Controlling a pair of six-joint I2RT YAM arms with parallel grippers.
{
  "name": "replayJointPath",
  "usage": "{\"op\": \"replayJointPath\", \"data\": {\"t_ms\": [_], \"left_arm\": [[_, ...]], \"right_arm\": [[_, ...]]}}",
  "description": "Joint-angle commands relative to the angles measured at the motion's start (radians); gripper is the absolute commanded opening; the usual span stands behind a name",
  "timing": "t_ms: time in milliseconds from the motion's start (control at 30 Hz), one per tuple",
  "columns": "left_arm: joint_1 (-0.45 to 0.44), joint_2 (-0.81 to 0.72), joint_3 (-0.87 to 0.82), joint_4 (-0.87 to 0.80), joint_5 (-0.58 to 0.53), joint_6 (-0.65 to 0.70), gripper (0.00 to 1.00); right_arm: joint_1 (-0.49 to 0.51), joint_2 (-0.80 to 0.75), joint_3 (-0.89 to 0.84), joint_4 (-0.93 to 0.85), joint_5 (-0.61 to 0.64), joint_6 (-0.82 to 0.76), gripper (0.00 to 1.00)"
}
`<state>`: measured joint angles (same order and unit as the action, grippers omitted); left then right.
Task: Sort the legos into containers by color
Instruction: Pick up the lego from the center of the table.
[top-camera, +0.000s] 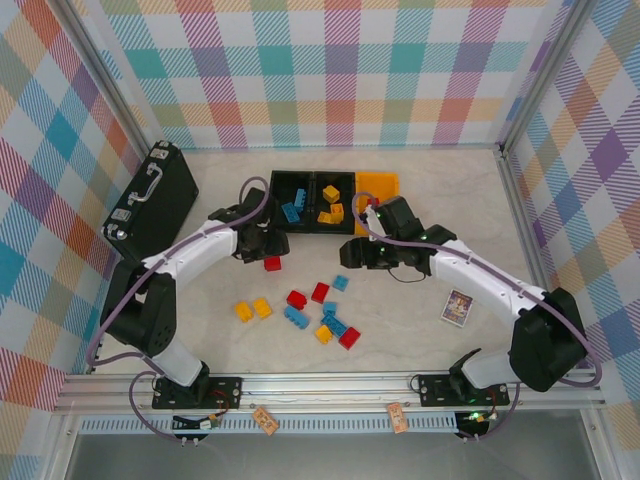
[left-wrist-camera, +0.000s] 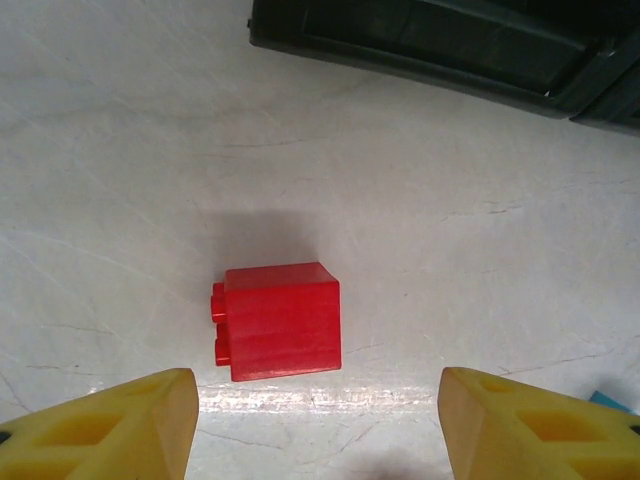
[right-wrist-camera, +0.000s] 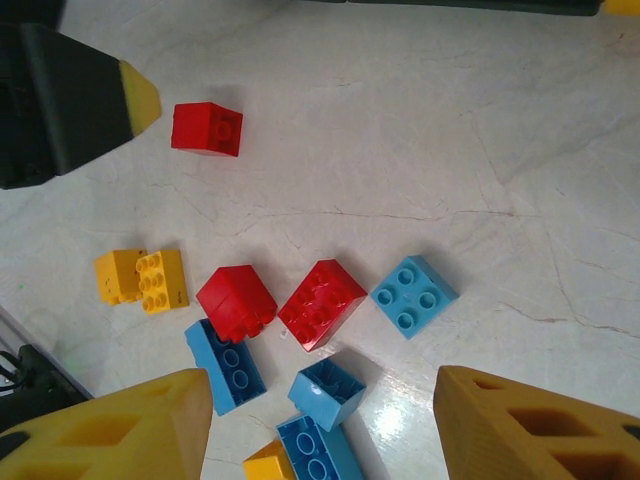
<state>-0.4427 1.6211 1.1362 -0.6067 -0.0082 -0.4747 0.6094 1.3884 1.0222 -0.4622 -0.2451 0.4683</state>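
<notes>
A small red studded plastic brick (left-wrist-camera: 280, 320) is lying on its side on the pale marbled counter (left-wrist-camera: 480, 250), just on the near side of the joined row of black and yellow-orange plastic bins (top-camera: 312, 176). The left arm is reaching over it, the left fingers (left-wrist-camera: 110, 430) standing apart and not touching it. The right fingers (right-wrist-camera: 520, 430), also apart and empty, are hovering over loose red, blue and yellow bricks (right-wrist-camera: 322, 303) farther from the bins.

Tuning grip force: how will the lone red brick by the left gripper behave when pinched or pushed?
The red brick looks like rigid moulded plastic: probably stiff and light. Its smooth flat faces may be slightly slippery. Blocky, lying studs sideways, it should slide on the smooth table rather than roll.
</notes>
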Motion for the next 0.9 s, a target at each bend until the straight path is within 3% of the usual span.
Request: {"op": "replayJointPath", "data": {"t_ms": [0, 567, 700, 867], "left_arm": [[-0.018, 0.042, -0.016, 0.003, -0.049, -0.022, 0.65], [-0.025, 0.166, -0.017, 0.055, -0.109, -0.019, 0.62], [-0.027, 0.191, 0.001, 0.049, -0.114, -0.017, 0.53], [-0.036, 0.185, 0.02, 0.021, -0.121, 0.002, 0.3]], "right_arm": [[0.008, 0.026, -0.023, 0.041, -0.057, 0.017, 0.62], [0.058, 0.083, -0.043, 0.113, -0.068, 0.054, 0.63], [0.058, 0.086, -0.048, 0.116, -0.065, 0.058, 0.63], [0.058, 0.08, -0.05, 0.114, -0.054, 0.054, 0.62]]}}
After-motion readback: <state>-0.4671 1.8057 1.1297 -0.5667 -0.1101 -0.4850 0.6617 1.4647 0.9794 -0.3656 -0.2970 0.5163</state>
